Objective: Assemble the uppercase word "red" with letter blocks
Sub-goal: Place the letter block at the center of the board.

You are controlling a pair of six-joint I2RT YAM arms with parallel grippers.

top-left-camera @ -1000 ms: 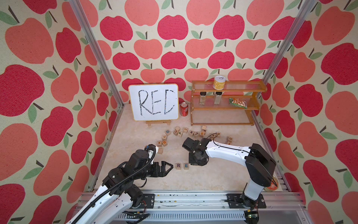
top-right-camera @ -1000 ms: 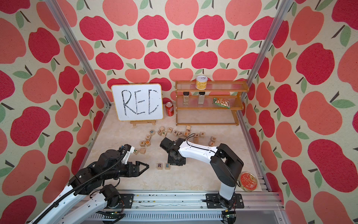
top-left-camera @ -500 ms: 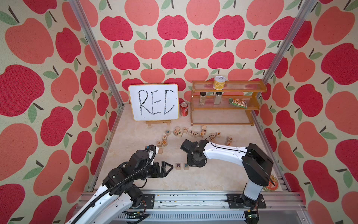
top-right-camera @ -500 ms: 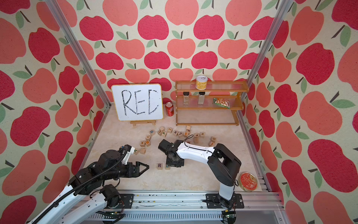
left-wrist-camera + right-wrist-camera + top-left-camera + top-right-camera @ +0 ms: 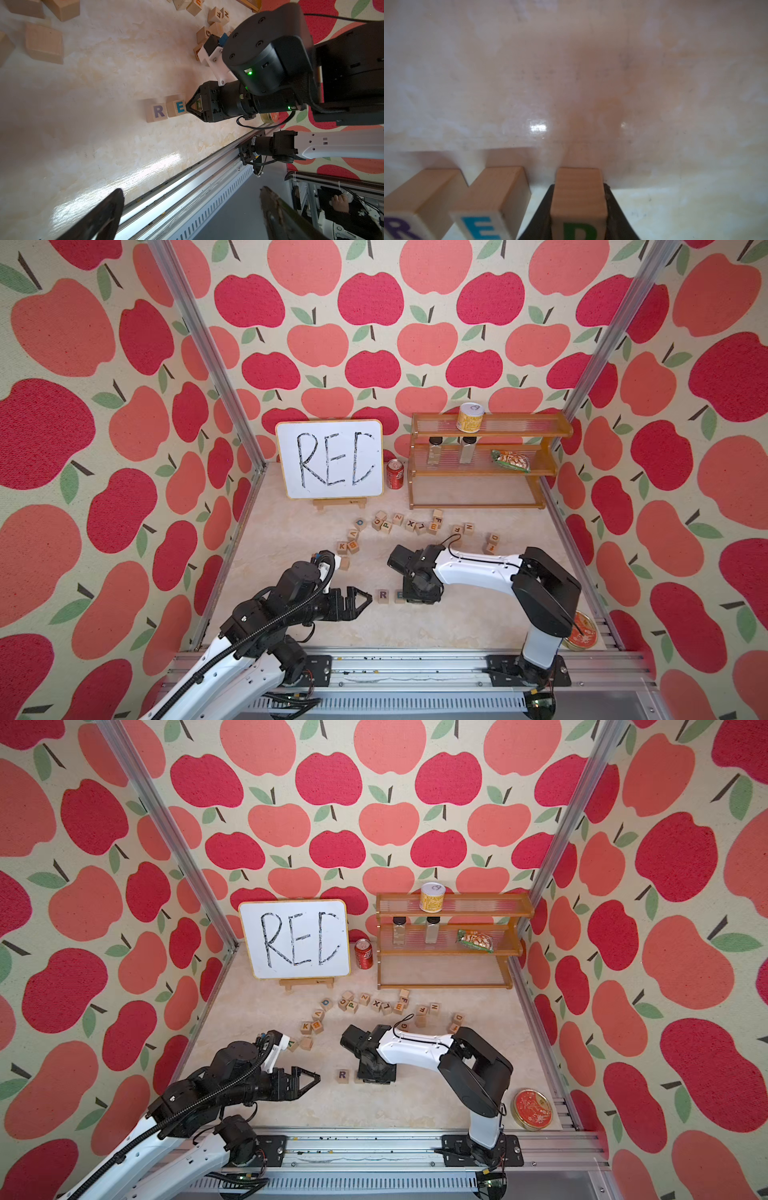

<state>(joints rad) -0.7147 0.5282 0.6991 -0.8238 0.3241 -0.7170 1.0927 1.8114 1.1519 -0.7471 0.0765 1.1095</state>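
Observation:
The purple R block and the blue E block sit side by side on the table near its front. My right gripper points down just right of the E, shut on the green D block. The D stands in line with the E, a narrow gap between them. In both top views the gripper hides the D. My left gripper hovers open and empty to the left of the R.
Several loose letter blocks lie scattered behind the arms. At the back stand a whiteboard on an easel, a red soda can and a wooden shelf. A round tin lies at the front right by the rail.
My right gripper has carried the D block leftward and lower, up beside the E, and now hides part of the E in the top views. The left arm has not moved.

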